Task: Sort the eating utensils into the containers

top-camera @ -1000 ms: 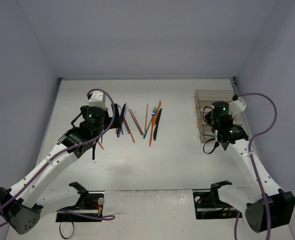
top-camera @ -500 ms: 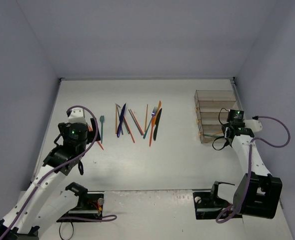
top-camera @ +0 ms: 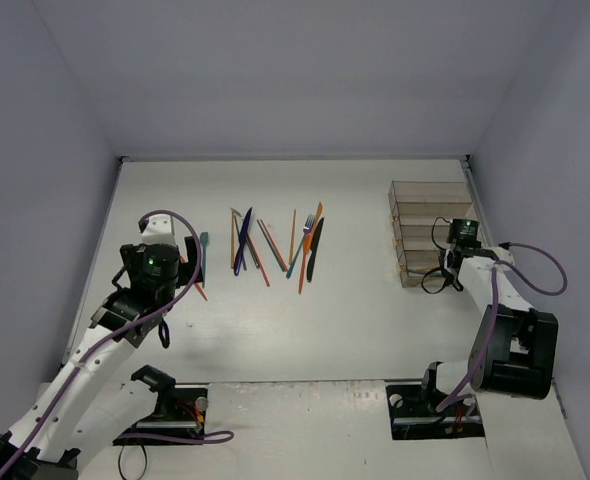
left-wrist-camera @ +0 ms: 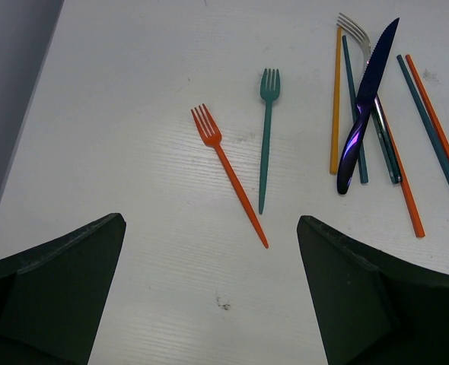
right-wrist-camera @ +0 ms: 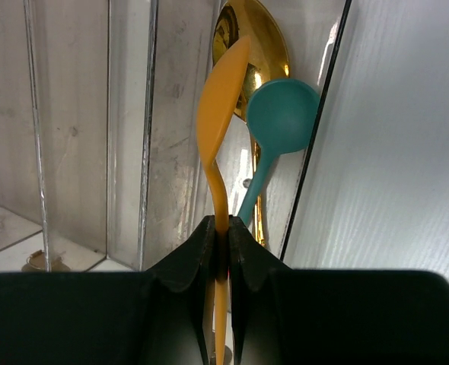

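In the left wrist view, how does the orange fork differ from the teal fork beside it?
Colour: the orange fork is orange, the teal fork teal. Pose: the teal fork lies almost straight up the picture; the orange fork slants, tines to the left. Place: the orange fork's tines lie nearer the camera than the teal fork's. Both are slim forks lying flat on the table, tines pointing away from the camera.

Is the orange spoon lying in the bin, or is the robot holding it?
Held: the right end effector grips the orange spoon by its handle, bowl near the gold spoon and teal spoon in the bin.
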### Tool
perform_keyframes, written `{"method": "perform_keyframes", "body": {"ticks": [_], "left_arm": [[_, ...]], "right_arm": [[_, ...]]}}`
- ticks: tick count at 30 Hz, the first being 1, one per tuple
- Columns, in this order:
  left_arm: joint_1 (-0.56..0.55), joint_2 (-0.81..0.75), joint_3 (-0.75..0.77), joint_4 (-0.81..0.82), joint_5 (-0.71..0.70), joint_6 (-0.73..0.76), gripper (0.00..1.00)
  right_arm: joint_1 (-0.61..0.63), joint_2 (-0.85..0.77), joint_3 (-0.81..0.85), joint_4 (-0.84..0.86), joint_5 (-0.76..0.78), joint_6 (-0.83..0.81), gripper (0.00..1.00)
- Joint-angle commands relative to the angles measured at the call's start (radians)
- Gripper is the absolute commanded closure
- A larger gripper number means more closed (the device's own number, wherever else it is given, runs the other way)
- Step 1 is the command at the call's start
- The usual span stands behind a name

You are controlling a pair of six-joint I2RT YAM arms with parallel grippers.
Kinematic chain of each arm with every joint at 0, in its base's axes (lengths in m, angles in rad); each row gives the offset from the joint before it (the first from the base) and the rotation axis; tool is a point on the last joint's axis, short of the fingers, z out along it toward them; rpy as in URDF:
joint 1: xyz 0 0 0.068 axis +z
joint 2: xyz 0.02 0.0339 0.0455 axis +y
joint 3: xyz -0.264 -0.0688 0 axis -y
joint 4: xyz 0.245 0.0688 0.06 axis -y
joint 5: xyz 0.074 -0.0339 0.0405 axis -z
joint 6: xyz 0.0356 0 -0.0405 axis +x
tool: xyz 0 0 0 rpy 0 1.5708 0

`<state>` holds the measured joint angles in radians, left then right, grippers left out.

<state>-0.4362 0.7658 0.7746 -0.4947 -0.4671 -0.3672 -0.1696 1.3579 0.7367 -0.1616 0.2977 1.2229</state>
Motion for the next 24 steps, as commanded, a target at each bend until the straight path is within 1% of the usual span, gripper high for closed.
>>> {"method": "perform_keyframes", "body": {"ticks": [1, 4, 5, 8, 9, 10, 11, 15, 16, 19, 20, 21, 22, 24], "left_arm": [[0.005, 0.002, 0.028, 0.048, -0.022, 0.015, 0.05], [0.007, 0.0, 0.029, 0.045, -0.027, 0.014, 0.05], [0.006, 0.001, 0.029, 0.044, -0.027, 0.014, 0.04], [0.005, 0.001, 0.029, 0.042, -0.028, 0.014, 0.05], [0.005, 0.001, 0.029, 0.044, -0.03, 0.014, 0.04], [0.006, 0.001, 0.029, 0.045, -0.032, 0.015, 0.04], [0.007, 0.001, 0.029, 0.045, -0.033, 0.016, 0.05], [0.008, 0.006, 0.029, 0.05, -0.036, 0.017, 0.05], [0.011, 0.007, 0.029, 0.051, -0.036, 0.017, 0.04], [0.019, 0.01, 0.029, 0.052, -0.036, 0.017, 0.05], [0.019, 0.012, 0.029, 0.053, -0.034, 0.017, 0.05], [0.023, 0.014, 0.03, 0.054, -0.032, 0.017, 0.05], [0.026, 0.017, 0.031, 0.055, -0.028, 0.018, 0.05], [0.033, 0.02, 0.031, 0.057, -0.022, 0.022, 0.05]], "right_arm": [[0.001, 0.014, 0.043, 0.04, 0.038, 0.074, 0.93], [0.001, 0.023, 0.039, 0.042, 0.041, 0.089, 0.92], [0.0, 0.025, 0.041, 0.043, 0.038, 0.093, 0.9], [0.001, 0.026, 0.057, 0.043, 0.013, 0.069, 0.82], [0.002, 0.02, 0.063, 0.043, 0.004, 0.044, 0.78], [0.003, 0.012, 0.07, 0.043, -0.004, 0.014, 0.73], [0.004, 0.001, 0.079, 0.043, -0.011, -0.019, 0.71], [0.021, -0.055, 0.128, 0.042, -0.043, -0.157, 0.58], [0.028, -0.076, 0.138, 0.042, -0.051, -0.186, 0.51], [0.101, -0.094, 0.197, 0.04, -0.065, -0.362, 0.37], [0.13, -0.09, 0.244, 0.04, -0.072, -0.415, 0.35], [0.182, -0.076, 0.265, 0.038, -0.085, -0.491, 0.33], [0.235, -0.059, 0.301, 0.031, -0.091, -0.533, 0.33], [0.297, -0.023, 0.364, 0.019, -0.1, -0.617, 0.33]]}}
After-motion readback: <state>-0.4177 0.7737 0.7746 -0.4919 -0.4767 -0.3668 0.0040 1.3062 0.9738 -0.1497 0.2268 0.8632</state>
